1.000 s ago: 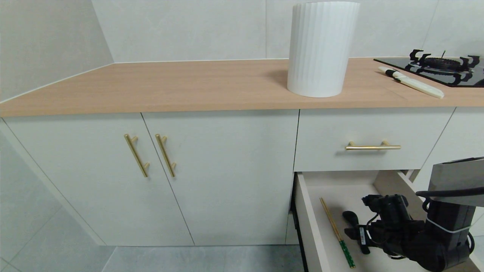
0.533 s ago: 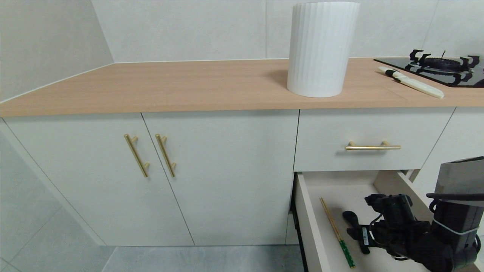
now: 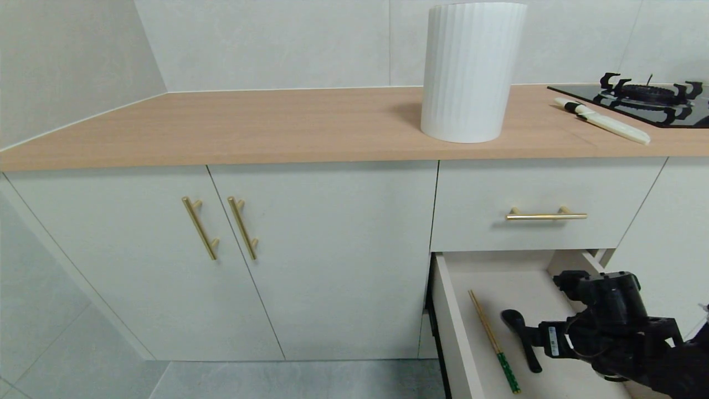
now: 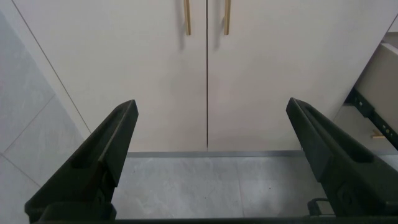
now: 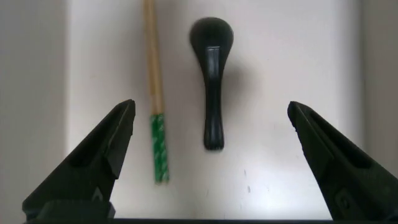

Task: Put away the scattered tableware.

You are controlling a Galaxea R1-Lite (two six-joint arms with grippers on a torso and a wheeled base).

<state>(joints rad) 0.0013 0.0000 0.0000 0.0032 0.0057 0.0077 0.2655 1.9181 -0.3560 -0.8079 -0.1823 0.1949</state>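
Two pieces, chopsticks (image 3: 493, 343) and black spoon (image 3: 520, 338), lay in drawer (image 3: 451, 321) below right gripper (image 3: 545, 306), spread wide, empty; knife (image 3: 602, 121) well above judged next.

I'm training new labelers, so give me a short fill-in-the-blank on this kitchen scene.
1. The chopsticks and spoon lie in the open ___.
2. The knife lies on the counter beside the ___.
3. The right hand above the spoon is ___.
Missing: drawer; stove; open.
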